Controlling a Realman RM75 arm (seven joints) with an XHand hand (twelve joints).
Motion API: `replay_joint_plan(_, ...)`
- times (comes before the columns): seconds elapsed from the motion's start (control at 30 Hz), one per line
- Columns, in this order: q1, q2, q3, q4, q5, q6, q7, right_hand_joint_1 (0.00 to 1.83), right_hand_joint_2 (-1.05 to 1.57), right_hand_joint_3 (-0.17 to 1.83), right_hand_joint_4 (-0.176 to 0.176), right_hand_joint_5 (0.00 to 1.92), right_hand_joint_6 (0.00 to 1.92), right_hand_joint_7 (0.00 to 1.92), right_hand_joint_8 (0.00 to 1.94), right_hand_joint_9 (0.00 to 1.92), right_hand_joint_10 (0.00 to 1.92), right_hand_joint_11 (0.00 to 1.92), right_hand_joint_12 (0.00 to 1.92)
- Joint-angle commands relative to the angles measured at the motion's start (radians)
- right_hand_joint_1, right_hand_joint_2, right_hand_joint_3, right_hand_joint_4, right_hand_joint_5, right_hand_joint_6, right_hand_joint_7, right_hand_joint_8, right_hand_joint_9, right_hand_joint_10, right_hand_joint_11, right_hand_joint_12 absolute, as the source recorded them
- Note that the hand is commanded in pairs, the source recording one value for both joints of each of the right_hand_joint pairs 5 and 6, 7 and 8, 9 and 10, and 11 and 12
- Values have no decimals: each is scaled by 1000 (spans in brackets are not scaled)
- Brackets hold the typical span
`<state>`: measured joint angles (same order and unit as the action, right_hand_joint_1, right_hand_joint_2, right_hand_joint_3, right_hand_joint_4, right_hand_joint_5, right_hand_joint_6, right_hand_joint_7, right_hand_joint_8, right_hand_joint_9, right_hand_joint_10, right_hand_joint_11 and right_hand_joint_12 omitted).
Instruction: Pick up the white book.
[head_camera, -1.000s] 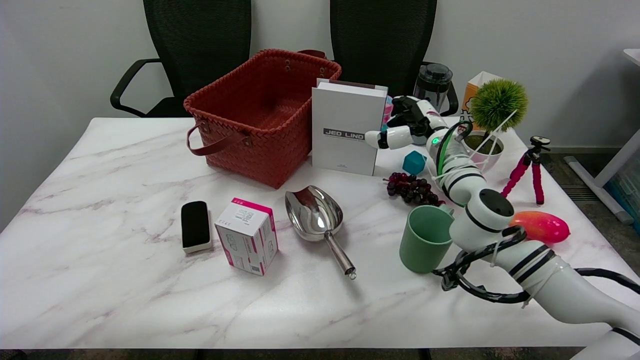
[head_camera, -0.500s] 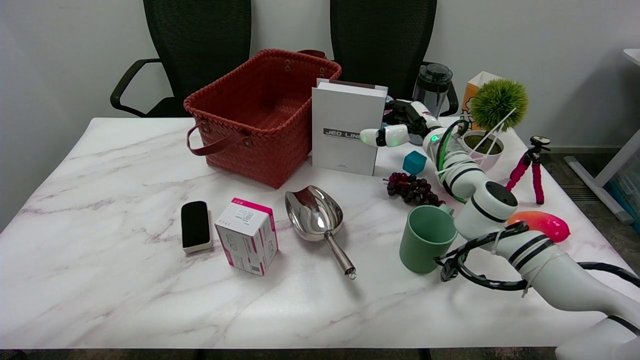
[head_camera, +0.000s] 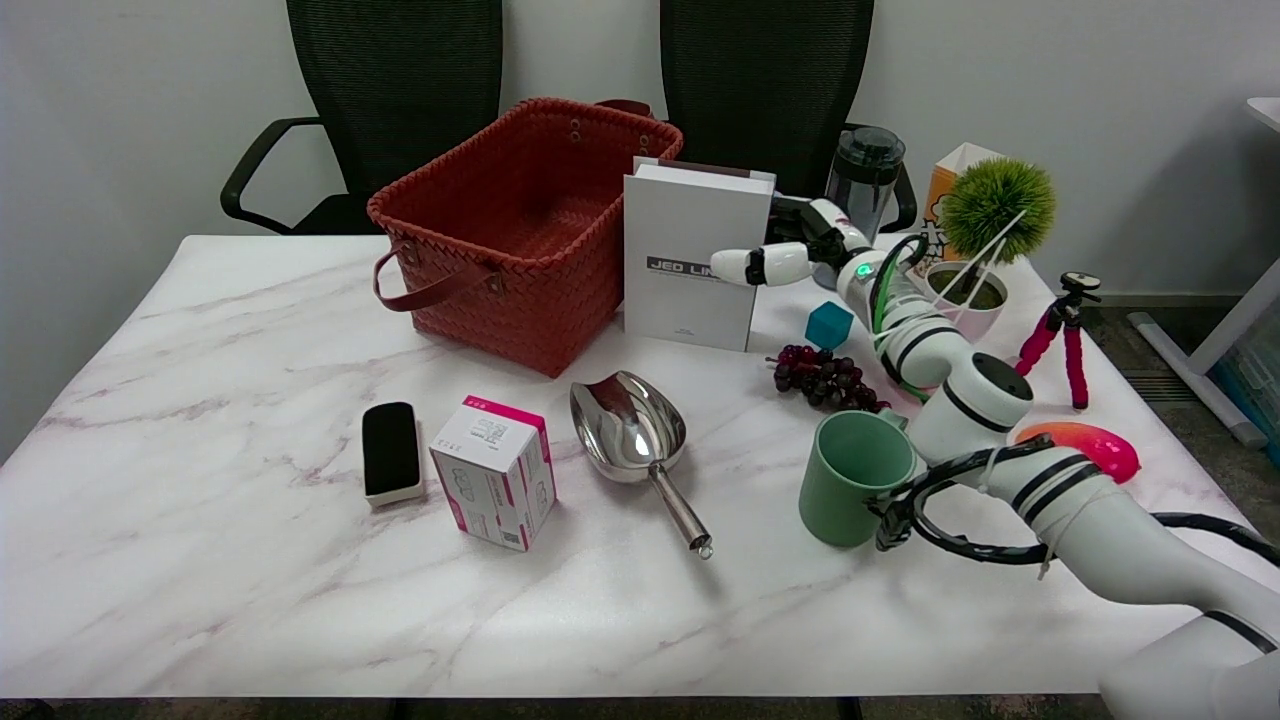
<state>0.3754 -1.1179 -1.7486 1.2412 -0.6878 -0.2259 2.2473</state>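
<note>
The white book (head_camera: 685, 250) stands upright at the middle back of the table, leaning against the red woven basket (head_camera: 520, 220), its front cover with black lettering facing me. My right hand (head_camera: 790, 250) is at the book's right edge. Its white thumb (head_camera: 750, 266) lies across the front cover near the lettering, while the dark fingers (head_camera: 795, 215) reach behind the right edge. The fingers are spread around the edge, and I cannot tell whether they press on it. The book stands on the table.
A teal cube (head_camera: 828, 324), dark grapes (head_camera: 825, 375) and a green mug (head_camera: 850, 478) lie under my forearm. A dark jar (head_camera: 865, 175), potted plant (head_camera: 985, 235), pink tripod (head_camera: 1065, 335) and pink-red fruit (head_camera: 1085, 448) crowd the right. A metal scoop (head_camera: 630, 430), pink box (head_camera: 495, 470) and black eraser (head_camera: 390, 450) sit in front.
My right hand has moved left and a little up; the thumb now reaches a little further across the book's cover. The book has not moved.
</note>
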Motion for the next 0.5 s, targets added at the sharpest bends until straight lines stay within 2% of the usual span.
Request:
replay_joint_plan(0.03,47,-6,-4,-89,89,130,14,1063,10,919,0,461,461,555,555,432,432,354,354)
replay_joint_plan(0.23,47,-6,-5,-106,93,143,15,1067,27,899,0,470,470,552,552,433,433,347,347)
replay_joint_plan(0.5,54,-6,4,-150,174,214,13,1104,48,849,0,517,517,551,551,436,436,329,329)
